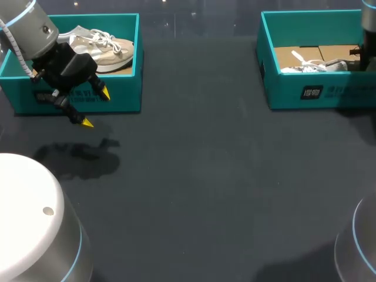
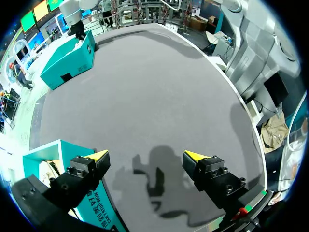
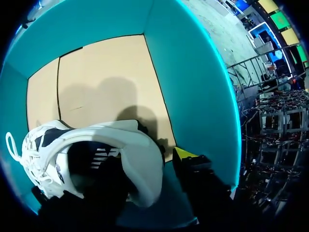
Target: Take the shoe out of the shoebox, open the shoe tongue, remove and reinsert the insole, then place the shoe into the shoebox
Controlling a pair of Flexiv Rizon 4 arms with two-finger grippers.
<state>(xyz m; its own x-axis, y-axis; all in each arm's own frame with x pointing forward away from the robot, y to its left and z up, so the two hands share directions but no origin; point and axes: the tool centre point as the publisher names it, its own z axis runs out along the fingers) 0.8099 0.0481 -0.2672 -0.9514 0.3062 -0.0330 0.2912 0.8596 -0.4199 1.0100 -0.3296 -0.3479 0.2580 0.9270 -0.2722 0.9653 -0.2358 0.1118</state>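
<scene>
A white shoe (image 1: 311, 66) with black accents lies inside the teal shoebox (image 1: 320, 91) at the far right. My right arm (image 1: 369, 35) reaches down into that box. In the right wrist view the shoe (image 3: 96, 140) rests on the cardboard floor, and my right gripper (image 3: 149, 162) straddles its heel wall. One finger is inside the shoe. The yellow-tipped finger (image 3: 186, 153) stands just outside the heel, slightly off it, so the gripper is open. My left gripper (image 1: 95, 108) hangs open and empty over the table in front of the left box.
A second teal box (image 1: 117, 97) at the far left holds a beige shoe (image 1: 106, 50). In the left wrist view that box (image 2: 48, 154) sits beside my left gripper (image 2: 146, 155), with dark tabletop (image 2: 145, 87) ahead.
</scene>
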